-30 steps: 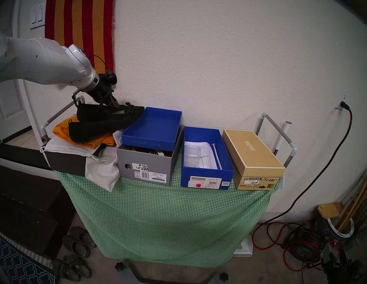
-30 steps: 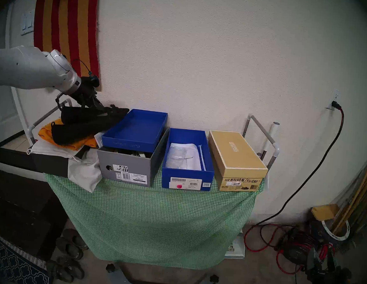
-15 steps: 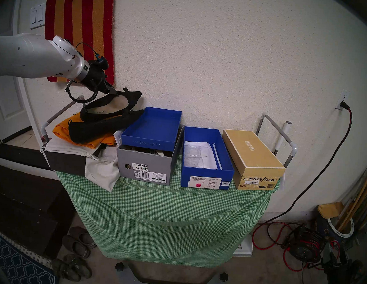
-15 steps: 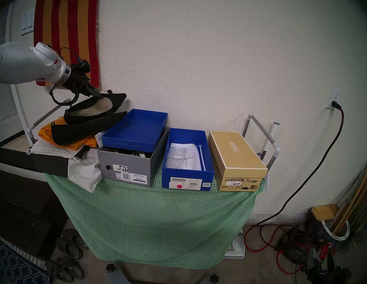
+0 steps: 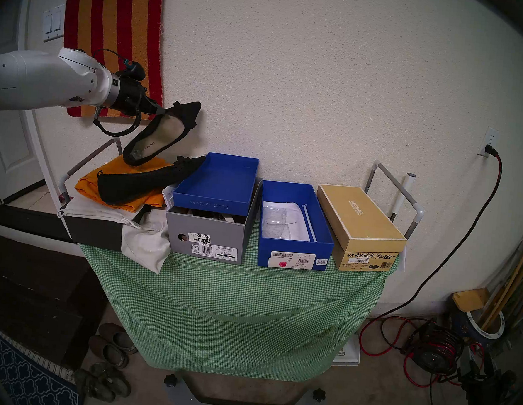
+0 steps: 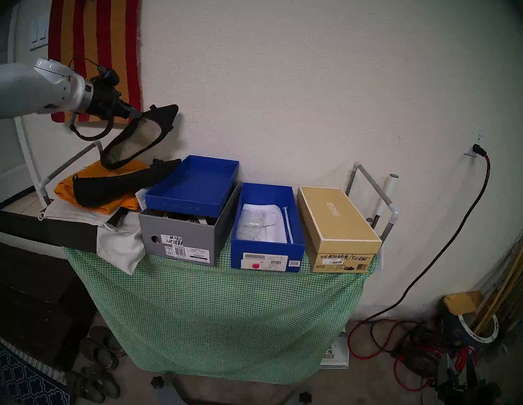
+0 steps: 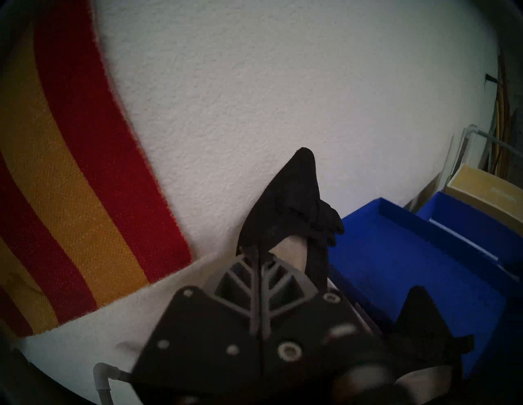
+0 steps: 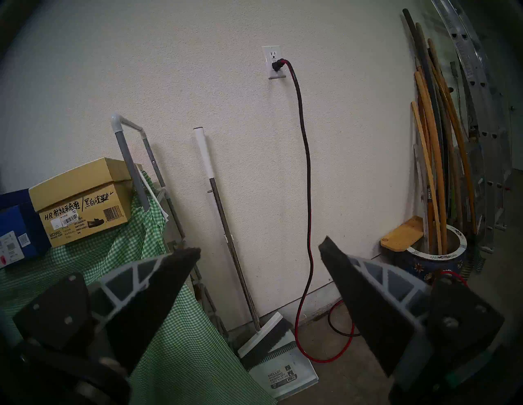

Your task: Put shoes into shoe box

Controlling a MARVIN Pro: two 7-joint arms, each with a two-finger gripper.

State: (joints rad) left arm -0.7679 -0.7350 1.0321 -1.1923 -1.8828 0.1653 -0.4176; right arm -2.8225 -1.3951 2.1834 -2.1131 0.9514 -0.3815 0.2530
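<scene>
One black shoe (image 5: 157, 134) is held in the air by the left tool (image 5: 160, 110), above the worktop's left end.

The left tool is clamped shut on the shoe's side edge near the toe; the heel hangs down, the beige insole is shown. The second shoe (image 5: 148, 181) is laid on an orange cloth (image 5: 90, 182) at the left end, beside a grey box (image 5: 206, 236). The open blue shoe box (image 5: 295, 232) is set at the middle of the front edge. The right tool (image 8: 259, 254) is spread wide, nothing held.
</scene>
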